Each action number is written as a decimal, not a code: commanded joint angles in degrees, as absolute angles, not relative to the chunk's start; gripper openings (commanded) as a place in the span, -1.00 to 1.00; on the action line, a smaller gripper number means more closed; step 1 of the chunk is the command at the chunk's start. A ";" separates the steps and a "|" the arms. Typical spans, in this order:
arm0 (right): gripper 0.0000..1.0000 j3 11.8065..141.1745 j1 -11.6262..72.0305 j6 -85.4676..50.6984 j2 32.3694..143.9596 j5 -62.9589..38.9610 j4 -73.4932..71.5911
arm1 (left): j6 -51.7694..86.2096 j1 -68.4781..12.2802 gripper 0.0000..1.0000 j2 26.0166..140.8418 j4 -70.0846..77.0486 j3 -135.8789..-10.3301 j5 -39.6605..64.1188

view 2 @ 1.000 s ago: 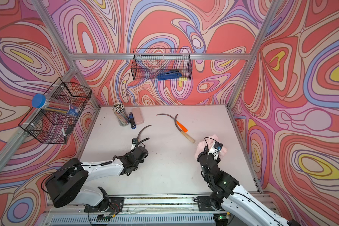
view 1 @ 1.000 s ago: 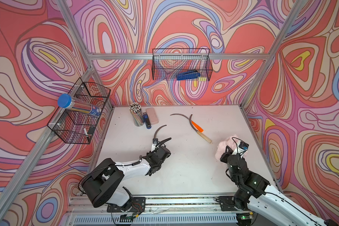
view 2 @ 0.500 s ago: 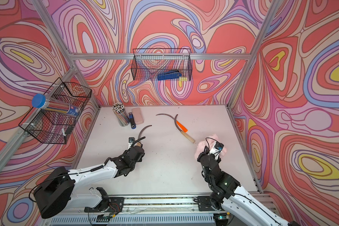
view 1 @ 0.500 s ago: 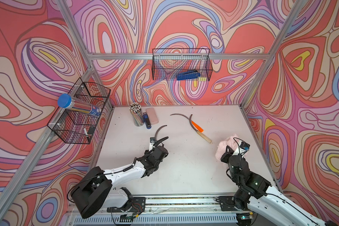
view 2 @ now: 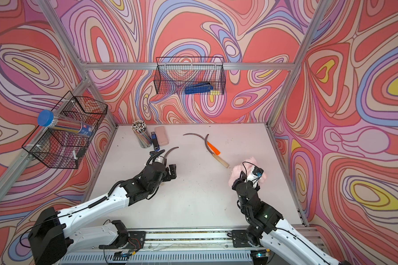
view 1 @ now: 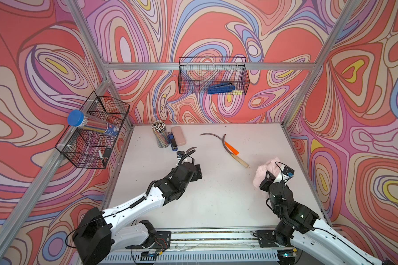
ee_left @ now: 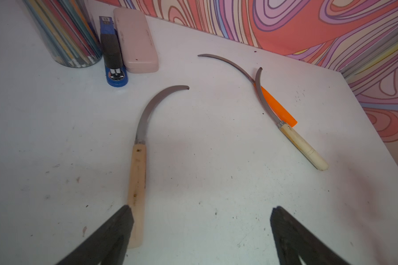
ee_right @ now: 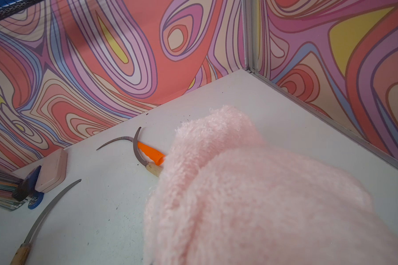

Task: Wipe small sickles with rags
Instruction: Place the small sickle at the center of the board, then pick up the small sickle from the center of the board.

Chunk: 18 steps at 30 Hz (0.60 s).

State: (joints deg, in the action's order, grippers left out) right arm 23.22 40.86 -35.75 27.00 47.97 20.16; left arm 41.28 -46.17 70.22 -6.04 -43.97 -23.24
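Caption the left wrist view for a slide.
Open jaws over a wooden-handled sickle; an orange-handled sickle and a third cross beyond, near stapler and case.

Sickle point(ee_left: 138, 169): matt metal blade, smooth wood handle; rag point(ee_right: 251, 195): fluffy cloth.

The left hand point(ee_left: 200, 211) has spread open, releasing the wooden-handled sickle point(ee_left: 137, 181), which now lies free on the bench point(ee_left: 216, 160) well below the jaws.

No text or label is clear enough to read.
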 commanded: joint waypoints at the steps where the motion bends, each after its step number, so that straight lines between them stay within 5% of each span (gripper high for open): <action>1: -1.00 23.35 38.87 -37.22 28.51 47.84 20.55 | 43.81 -49.49 0.89 76.83 -7.59 -50.64 -22.07; 11: -1.00 23.98 12.69 -35.29 39.10 16.44 13.47 | 47.68 -55.56 0.78 96.85 -12.04 -69.90 -23.45; 18: -1.00 24.31 0.49 -36.69 44.81 4.22 11.64 | 54.43 -59.15 0.71 109.61 -22.43 -85.23 -28.69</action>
State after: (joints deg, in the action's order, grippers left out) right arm 23.70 2.66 -36.14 45.41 12.05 13.93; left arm 49.82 -57.49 106.39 -15.03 -80.44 -24.56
